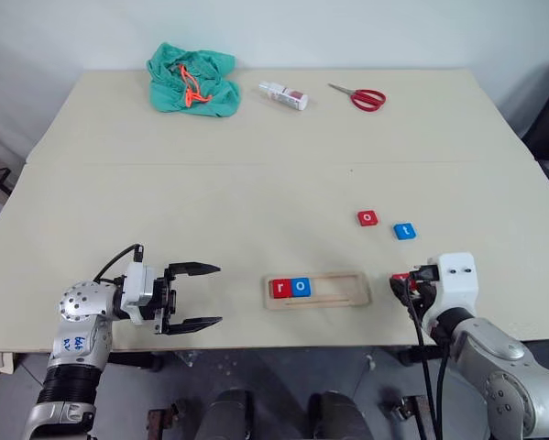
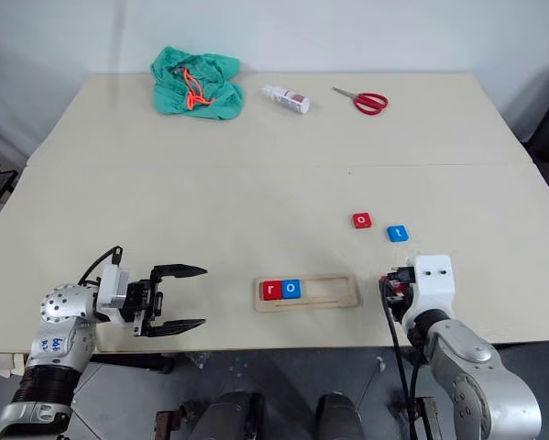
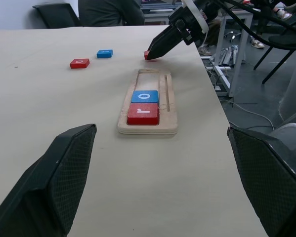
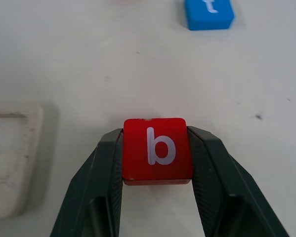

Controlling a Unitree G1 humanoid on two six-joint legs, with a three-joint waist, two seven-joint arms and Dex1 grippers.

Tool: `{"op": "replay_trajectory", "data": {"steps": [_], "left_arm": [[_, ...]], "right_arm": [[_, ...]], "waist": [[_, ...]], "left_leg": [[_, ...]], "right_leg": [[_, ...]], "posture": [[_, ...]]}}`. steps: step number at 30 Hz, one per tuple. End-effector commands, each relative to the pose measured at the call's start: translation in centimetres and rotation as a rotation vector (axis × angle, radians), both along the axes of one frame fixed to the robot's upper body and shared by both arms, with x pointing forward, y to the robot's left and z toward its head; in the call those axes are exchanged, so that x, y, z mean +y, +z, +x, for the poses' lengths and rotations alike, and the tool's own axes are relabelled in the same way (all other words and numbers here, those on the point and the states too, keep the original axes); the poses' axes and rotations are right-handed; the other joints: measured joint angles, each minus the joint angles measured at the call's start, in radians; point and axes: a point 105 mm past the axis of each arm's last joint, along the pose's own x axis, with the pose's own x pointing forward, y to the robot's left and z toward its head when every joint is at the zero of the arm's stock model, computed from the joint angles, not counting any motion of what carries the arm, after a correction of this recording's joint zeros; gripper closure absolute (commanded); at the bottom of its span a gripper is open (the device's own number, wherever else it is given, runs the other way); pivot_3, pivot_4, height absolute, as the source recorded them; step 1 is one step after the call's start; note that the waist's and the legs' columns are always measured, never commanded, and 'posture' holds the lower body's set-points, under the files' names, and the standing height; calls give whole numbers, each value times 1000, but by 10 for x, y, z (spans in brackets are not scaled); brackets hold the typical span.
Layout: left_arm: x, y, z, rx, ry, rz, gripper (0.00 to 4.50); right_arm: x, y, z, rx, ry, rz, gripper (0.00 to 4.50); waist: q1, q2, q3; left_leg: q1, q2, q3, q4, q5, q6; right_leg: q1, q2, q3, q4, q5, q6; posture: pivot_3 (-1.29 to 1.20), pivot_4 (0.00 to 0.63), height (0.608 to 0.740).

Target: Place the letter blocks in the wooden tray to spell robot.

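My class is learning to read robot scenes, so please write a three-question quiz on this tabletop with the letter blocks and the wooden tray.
1. True or false: the wooden tray already holds three blocks.
2. Which letter is on the red block gripped by the right gripper? A) t B) b C) r
3. Fill in: the left gripper stands ____ and holds nothing.

Key
1. False: only the red r block and the blue o block sit in it, side by side at its left end.
2. B.
3. open.
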Motion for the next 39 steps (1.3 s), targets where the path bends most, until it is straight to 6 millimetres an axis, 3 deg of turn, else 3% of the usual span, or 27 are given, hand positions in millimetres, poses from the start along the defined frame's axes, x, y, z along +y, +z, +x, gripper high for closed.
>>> {"op": "replay_trajectory", "data": {"steps": [1,9,18,24,28,32,35,39], "left_arm": [[1,9,1,-32,-10,-17,0],[3,12,-1,-41,-13,-17,0],[6,12,1,-47,5,-18,0],[4,12,3,-52,2,-26,0],[3,12,2,-50,-2,-38,0],[10,10,-4,-39,-9,-32,0],[14,10,-6,-41,-4,-39,0],[17,10,-8,-43,1,-26,0]], "right_arm": [[4,15,-2,-68,7,-4,3034],[11,14,-1,-78,26,27,3034],[13,29,-1,-151,109,22,21],[14,38,-16,-142,459,-75,21],[-2,35,-22,-86,697,-185,21],[-21,36,-14,-52,878,-292,21],[-37,34,2,-21,955,-369,21],[-45,33,20,-16,1027,-414,21]], "waist": [[0,0,0],[1,0,0],[0,0,0],[3,0,0],[2,-1,-1],[2,-2,-1],[-2,-2,-1],[0,-2,-1]], "left_leg": [[0,0,0,0,0,0],[0,0,0,0,0,0],[0,0,0,0,0,0],[0,-1,0,0,0,0],[1,0,2,0,0,1],[1,1,2,0,0,1],[2,1,3,0,0,1],[2,1,3,1,0,1]], "right_leg": [[0,0,0,0,0,0],[0,0,0,0,0,0],[0,0,0,0,0,0],[1,0,0,-1,0,0],[4,0,0,-7,0,0],[6,1,-1,-9,0,0],[6,0,-1,-9,0,0],[6,0,-2,-9,0,0]], "posture": [[0,150,740],[0,150,740],[0,150,740],[0,150,740],[0,150,740],[0,150,740],[0,150,740],[0,150,740]]}}
